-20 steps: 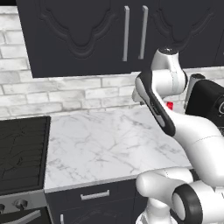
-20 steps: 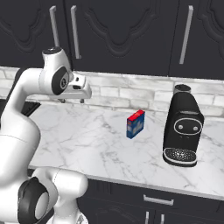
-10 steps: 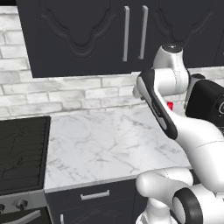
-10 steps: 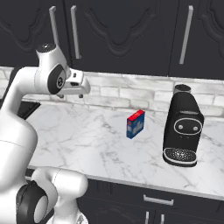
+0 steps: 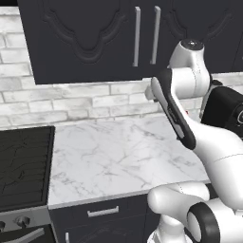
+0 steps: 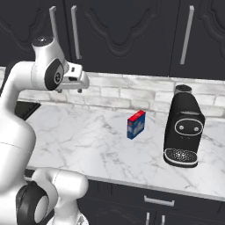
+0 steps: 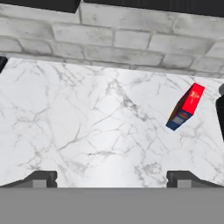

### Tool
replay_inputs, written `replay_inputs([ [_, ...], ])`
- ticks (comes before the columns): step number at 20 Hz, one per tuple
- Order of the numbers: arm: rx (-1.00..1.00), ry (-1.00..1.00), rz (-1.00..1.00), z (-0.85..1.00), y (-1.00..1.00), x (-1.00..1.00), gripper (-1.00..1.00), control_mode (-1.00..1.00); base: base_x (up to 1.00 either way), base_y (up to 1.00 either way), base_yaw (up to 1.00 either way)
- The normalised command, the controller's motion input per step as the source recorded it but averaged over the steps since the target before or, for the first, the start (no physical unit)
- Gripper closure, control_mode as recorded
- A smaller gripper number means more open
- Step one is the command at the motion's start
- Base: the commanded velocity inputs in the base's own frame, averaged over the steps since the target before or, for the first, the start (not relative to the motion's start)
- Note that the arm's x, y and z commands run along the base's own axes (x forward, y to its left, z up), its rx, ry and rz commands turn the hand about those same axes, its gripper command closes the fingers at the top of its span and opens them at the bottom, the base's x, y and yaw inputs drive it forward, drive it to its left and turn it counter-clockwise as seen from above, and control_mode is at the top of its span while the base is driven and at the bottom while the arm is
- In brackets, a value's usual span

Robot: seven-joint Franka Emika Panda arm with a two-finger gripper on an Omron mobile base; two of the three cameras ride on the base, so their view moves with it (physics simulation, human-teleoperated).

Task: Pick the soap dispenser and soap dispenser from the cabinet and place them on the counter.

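The gripper (image 7: pixel 112 177) is released, empty, above the veined marble counter (image 7: pixel 87 122). A rectangular red-topped blue box (image 7: pixel 185 107) stands at 2 o'clock. Carved cabinet (image 6: pixel 127 35) doors are closed.

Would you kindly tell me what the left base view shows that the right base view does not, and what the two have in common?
Left base view alone: most of the black stovetop left of the counter, with its knobs below.

Right base view alone: the red-topped blue box standing on the marble, the full front of the black coffee machine, and the open pincer held above the counter with nothing in it.

Both: the white marble counter, the closed dark cabinet doors with silver bar handles, the brick backsplash and the white arm.
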Motion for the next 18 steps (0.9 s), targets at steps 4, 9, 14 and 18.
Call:
replay_inputs([
  [4, 0.00, -0.07, 0.00, 0.31, 0.00, -0.08, -1.00, -1.00, 0.00, 0.00, 0.00],
  [9, 0.00, -0.05, 0.00, 0.26, 0.00, -0.01, -1.00, -1.00, 0.00, 0.00, 0.00],
  [14, 0.00, -0.08, 0.00, 0.30, 0.02, -0.02, -1.00, -1.00, 0.00, 0.00, 0.00],
  [18, 0.01, -0.09, -0.01, 0.33, 0.00, -0.04, -1.00, -1.00, 0.00, 0.00, 0.00],
])
